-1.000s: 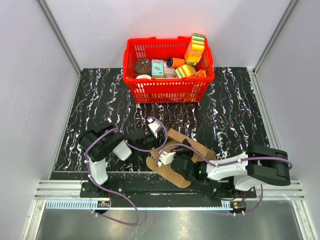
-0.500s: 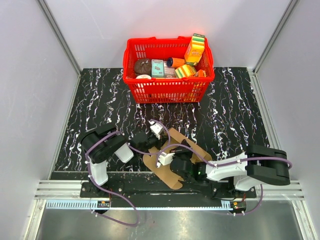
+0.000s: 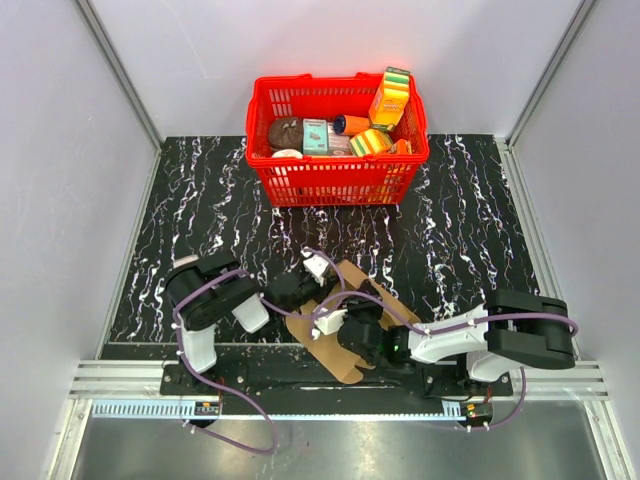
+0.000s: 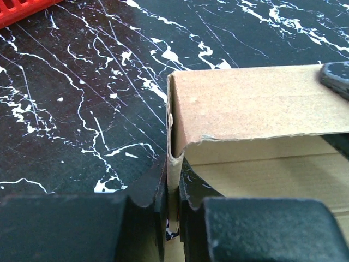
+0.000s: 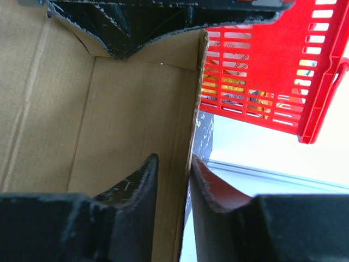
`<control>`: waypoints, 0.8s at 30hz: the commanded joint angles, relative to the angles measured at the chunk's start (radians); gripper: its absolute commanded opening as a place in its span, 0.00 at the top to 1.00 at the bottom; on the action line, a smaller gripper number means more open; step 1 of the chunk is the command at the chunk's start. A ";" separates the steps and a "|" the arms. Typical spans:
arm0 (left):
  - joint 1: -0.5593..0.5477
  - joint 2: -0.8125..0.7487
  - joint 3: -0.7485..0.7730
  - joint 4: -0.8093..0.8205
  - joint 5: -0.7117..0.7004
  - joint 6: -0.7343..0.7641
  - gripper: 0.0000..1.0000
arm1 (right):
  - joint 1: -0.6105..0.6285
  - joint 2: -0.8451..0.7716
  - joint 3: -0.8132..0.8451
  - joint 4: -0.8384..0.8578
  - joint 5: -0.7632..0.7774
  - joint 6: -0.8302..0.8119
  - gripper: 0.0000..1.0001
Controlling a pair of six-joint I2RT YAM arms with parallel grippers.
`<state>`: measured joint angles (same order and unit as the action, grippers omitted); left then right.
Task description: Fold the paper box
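The paper box (image 3: pixel 330 355) is a brown cardboard sheet, partly folded up, lying near the table's front edge between my two arms. My left gripper (image 3: pixel 303 292) is at its far left corner. In the left wrist view the gripper (image 4: pixel 173 185) is shut on a raised cardboard wall (image 4: pixel 251 103), pinched at its corner edge. My right gripper (image 3: pixel 352 325) is over the middle of the sheet. In the right wrist view the gripper (image 5: pixel 174 180) has its jaws on either side of an upright cardboard panel (image 5: pixel 125 120), opening at its edge.
A red plastic basket (image 3: pixel 335 180) with several colourful packages stands at the back middle of the black marbled table (image 3: pixel 200 200). It also shows in the right wrist view (image 5: pixel 262 65). Grey walls close in the left and right sides.
Both grippers and the cardboard are still about where they were. The sheet looks more folded up between them.
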<state>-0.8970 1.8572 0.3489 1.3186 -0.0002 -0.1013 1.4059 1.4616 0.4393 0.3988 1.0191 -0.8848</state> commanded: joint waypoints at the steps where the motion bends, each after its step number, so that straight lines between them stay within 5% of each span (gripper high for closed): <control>1: -0.029 0.031 -0.024 0.303 0.025 0.006 0.98 | 0.010 0.017 0.026 0.046 -0.031 0.030 0.62; 7: -0.042 0.043 -0.031 0.317 0.019 0.021 1.00 | 0.016 0.010 0.021 0.110 -0.002 0.003 0.38; 15: -0.052 0.048 -0.033 0.320 0.008 0.032 1.00 | 0.019 -0.130 0.038 0.147 0.035 -0.039 0.29; 24: -0.054 0.059 -0.048 0.344 -0.029 0.020 1.00 | 0.031 -0.417 0.095 -0.233 -0.068 0.228 0.24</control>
<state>-0.9463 1.8809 0.3355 1.3731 -0.0059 -0.0792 1.4231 1.1500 0.4606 0.2756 0.9722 -0.8272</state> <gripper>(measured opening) 0.122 0.753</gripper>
